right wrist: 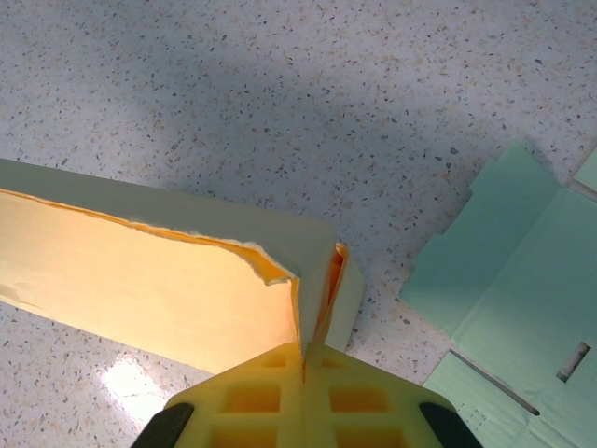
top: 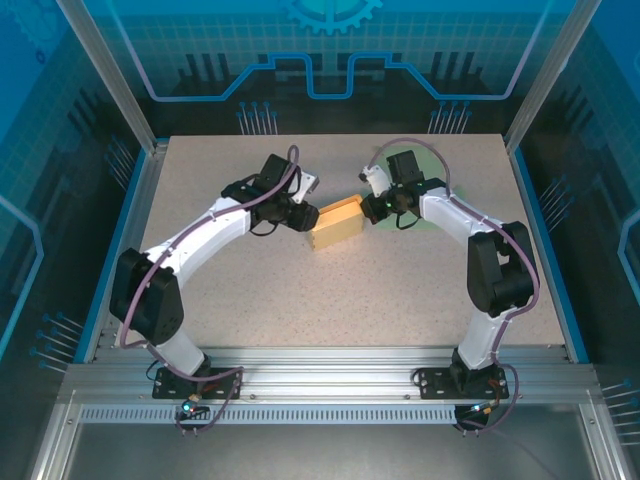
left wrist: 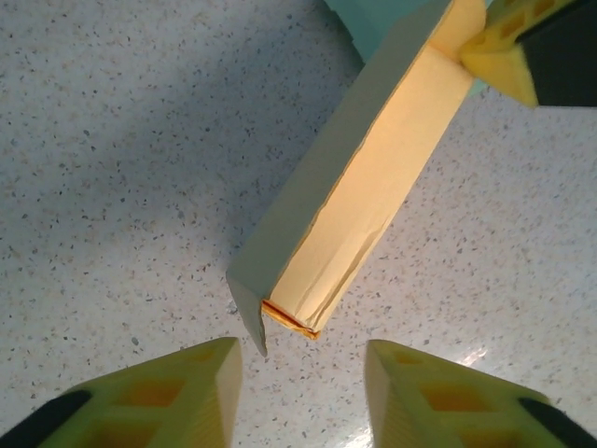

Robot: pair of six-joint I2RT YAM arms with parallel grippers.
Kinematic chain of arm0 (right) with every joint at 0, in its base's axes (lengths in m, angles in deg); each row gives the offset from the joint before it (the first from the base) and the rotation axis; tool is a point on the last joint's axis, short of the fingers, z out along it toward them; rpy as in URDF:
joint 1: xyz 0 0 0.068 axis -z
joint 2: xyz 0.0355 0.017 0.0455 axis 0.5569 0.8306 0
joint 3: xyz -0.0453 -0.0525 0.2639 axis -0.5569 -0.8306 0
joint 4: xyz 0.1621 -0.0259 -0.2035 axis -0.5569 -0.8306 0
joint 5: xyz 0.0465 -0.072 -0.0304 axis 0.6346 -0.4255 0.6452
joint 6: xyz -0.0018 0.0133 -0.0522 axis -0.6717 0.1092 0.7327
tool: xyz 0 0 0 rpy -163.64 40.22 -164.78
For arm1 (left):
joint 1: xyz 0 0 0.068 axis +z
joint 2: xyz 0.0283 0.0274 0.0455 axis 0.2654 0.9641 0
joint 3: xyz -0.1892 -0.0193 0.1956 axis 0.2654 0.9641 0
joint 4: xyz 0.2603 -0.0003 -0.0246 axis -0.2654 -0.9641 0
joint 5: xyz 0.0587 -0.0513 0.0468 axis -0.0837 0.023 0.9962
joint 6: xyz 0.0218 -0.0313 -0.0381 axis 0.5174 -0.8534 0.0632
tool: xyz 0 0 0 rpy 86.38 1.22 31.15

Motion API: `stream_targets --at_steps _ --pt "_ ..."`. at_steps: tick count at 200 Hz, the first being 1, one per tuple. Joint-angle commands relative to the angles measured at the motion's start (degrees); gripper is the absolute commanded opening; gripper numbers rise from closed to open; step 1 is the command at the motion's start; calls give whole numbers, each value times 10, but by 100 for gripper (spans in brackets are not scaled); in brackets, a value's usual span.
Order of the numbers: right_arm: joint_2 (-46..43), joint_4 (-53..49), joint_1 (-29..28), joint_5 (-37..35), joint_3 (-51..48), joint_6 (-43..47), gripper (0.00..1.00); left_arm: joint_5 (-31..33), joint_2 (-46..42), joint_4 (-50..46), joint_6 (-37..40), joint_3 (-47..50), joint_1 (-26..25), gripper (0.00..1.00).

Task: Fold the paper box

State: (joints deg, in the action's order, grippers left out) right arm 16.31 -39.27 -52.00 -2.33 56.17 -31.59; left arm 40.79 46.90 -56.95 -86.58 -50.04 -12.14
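The yellow paper box [top: 336,222] lies mid-table between the two arms, partly folded with a long open side. In the right wrist view my right gripper [right wrist: 303,359] is shut on the upright end wall of the box [right wrist: 159,280], its fingertips pressed together over the thin card. My left gripper [top: 305,215] sits at the box's opposite end. In the left wrist view it [left wrist: 303,373] is open, and the box's near corner [left wrist: 280,299] stands just ahead of the fingertips, not between them. The right gripper's yellow finger [left wrist: 522,47] shows at the far end.
A flat pale green cardboard sheet [right wrist: 522,280] lies on the speckled table just right of the box, also seen beyond the box's far end [left wrist: 373,14]. Blue walls enclose the table [top: 250,290] on its left, right and far sides.
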Motion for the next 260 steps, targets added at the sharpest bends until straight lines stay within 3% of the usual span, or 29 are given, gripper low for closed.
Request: stream_targets --at_steps 1,53,128,195,260 --pt "10 -21 -10 -2 -4 5 0 56 -1 28 -54 6 -9 38" --pt "13 -19 -13 0 -4 5 0 136 10 -8 -45 -9 -27 38" --pt "13 -20 -13 1 -4 7 0 121 41 -21 -53 -19 -31 37" --pt "17 -19 -13 2 -3 8 0 84 45 -29 -66 -26 -31 12" --pt "18 -19 -13 0 -4 9 0 44 53 -15 -79 -42 -30 10"
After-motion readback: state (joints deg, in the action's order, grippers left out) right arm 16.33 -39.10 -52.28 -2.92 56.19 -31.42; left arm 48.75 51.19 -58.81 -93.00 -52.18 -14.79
